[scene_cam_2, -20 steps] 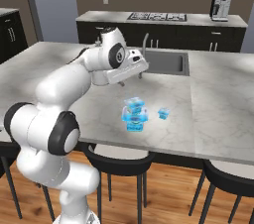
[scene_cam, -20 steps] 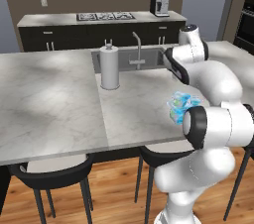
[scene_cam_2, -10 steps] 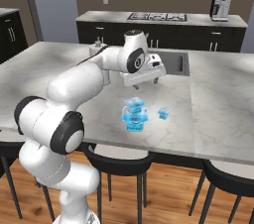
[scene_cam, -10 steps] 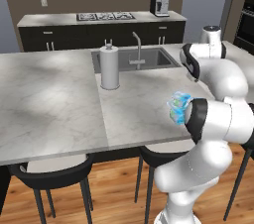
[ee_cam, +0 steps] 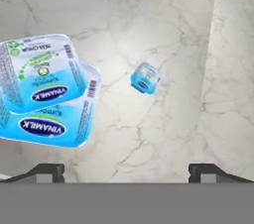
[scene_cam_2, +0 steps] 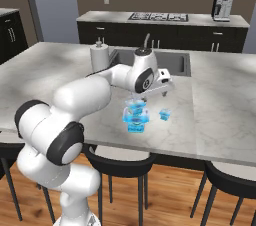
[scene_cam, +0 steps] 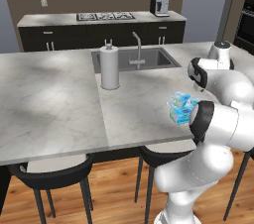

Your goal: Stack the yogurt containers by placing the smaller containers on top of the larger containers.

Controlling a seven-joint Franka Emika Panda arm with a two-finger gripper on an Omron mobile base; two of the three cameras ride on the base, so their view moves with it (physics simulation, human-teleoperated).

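Observation:
The larger containers are two teal-blue packs with whitish tops, one stacked on the other, standing on the grey marble island (scene_cam_2: 220,115) near its front edge; they also sit at the left of the hand view (ee_cam: 42,77) and beside my arm (scene_cam: 180,106). The smaller container (scene_cam_2: 164,115) (ee_cam: 146,78) is a little light-blue pack, lying on the counter just to the right of the larger ones and apart from them. My gripper (scene_cam_2: 161,89) (ee_cam: 126,172) hangs open above the counter, by the three packs and pointing down, with nothing between its fingertips.
A white paper-towel roll (scene_cam: 109,67) (scene_cam_2: 99,56) stands left of the sink (scene_cam: 144,59) and its faucet (scene_cam: 137,44). Black stools (scene_cam_2: 125,162) line the island's front edge. A coffee machine (scene_cam: 159,3) stands on the back counter.
The arm has swung right from beside the sink to above the counter by the three packs. The jaws stayed open. None of the packs has moved.

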